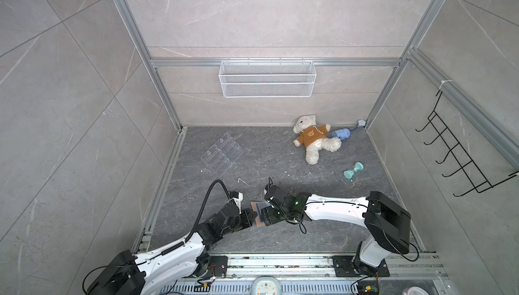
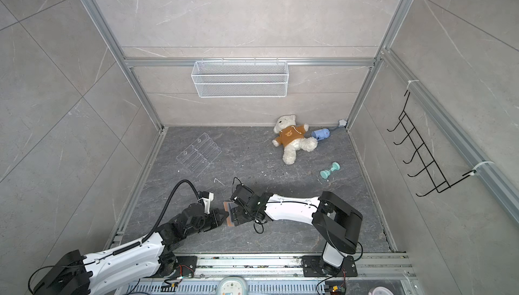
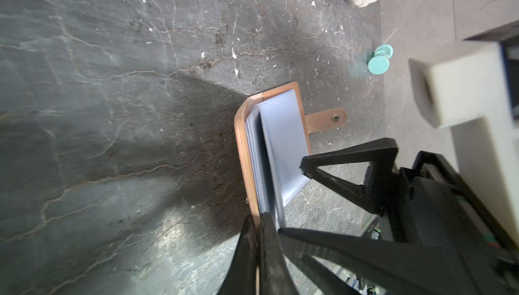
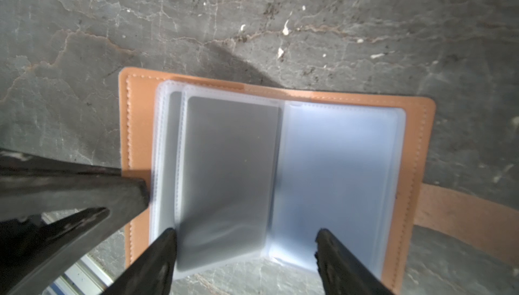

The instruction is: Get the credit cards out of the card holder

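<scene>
Right pincer [image 4: 245, 233] astride open card holder [image 4: 418, 144]

The card holder [image 4: 415, 139] lies between left tool [image 3: 257, 220] and right tool [image 4: 244, 237]; rack [image 1: 222, 153] behind.

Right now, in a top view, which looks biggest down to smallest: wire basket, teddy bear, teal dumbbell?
Largest: wire basket.
Then: teddy bear.
Smallest: teal dumbbell.
No two look alike in size.

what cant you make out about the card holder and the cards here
- Top views: card holder mostly covered by the right gripper.
- Right wrist view: credit card is a blurred grey shape behind its frosted sleeve; lettering unreadable.
- Card count: hidden by stacked sleeves.
- Strap tab: end cut off by right wrist view's edge.
</scene>
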